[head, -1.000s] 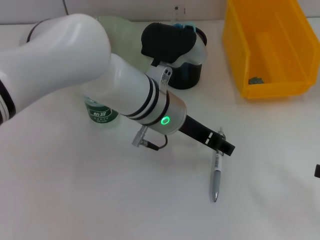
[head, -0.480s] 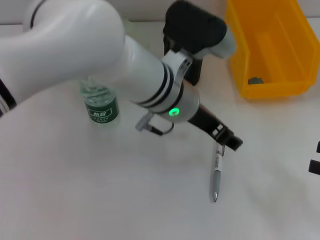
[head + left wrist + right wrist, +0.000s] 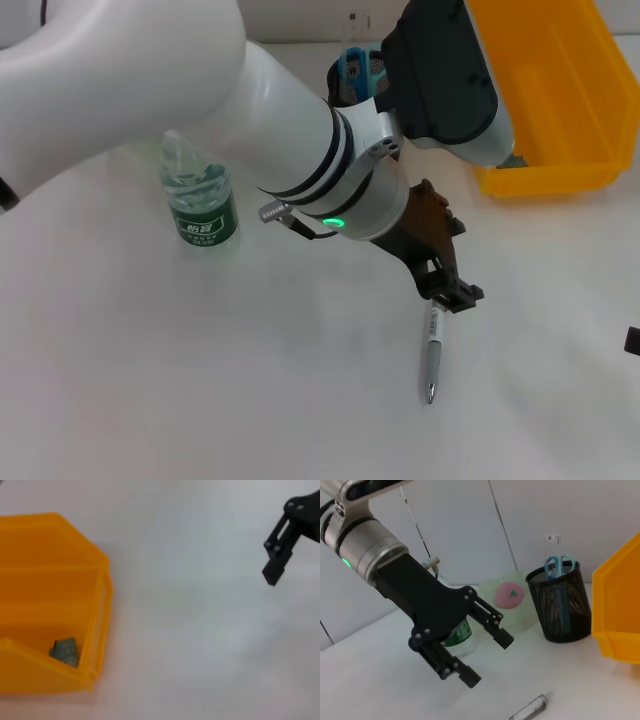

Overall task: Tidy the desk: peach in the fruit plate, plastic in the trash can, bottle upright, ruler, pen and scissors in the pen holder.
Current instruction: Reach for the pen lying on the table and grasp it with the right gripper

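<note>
We saw left gripper (image 3: 452,285) swing higher, wrist rolled since earlier frame; jaws spread open, empty, over top end of pen (image 3: 433,352), centre-right. Bottle (image 3: 198,198) upright, left. Scissors (image 3: 354,68) in pen holder (image 3: 561,602), top. Right gripper (image 3: 633,341) at right edge; jaws — cannot tell.

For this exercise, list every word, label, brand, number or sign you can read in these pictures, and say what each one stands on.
Bottle: green label with white characters, too blurred to read.
Pen: dark print on its barrel, too small to read.
Ruler in the pen holder: scale marks, no digit legible.
Left gripper: no lettering, like the yellow bin.
Nothing can be quoted.
</note>
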Available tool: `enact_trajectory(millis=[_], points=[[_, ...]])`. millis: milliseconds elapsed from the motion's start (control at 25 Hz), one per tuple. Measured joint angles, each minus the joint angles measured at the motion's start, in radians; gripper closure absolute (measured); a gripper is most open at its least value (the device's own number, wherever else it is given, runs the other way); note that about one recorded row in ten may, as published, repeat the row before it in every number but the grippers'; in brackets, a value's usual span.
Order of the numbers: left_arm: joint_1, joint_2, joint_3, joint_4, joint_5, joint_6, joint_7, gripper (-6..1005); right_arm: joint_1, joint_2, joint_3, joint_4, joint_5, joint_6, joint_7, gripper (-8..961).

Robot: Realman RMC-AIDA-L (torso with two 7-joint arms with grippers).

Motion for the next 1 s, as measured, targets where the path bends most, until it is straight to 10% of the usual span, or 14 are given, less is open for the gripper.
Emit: enact_trajectory(millis=[640,1000], points=[[0.015,0.001,-0.019,-0.074,-0.004,-0.002,-0.364,264,0.025,-0.006,-0.006,-0.001,0.000,-0.001,0.043,348],[0.405,0.008,-0.138,0.157,-0.193,-0.129,0.090,264,0.082,0.010,-0.041,-0.169,-0.064,-0.026,0.231,348]])
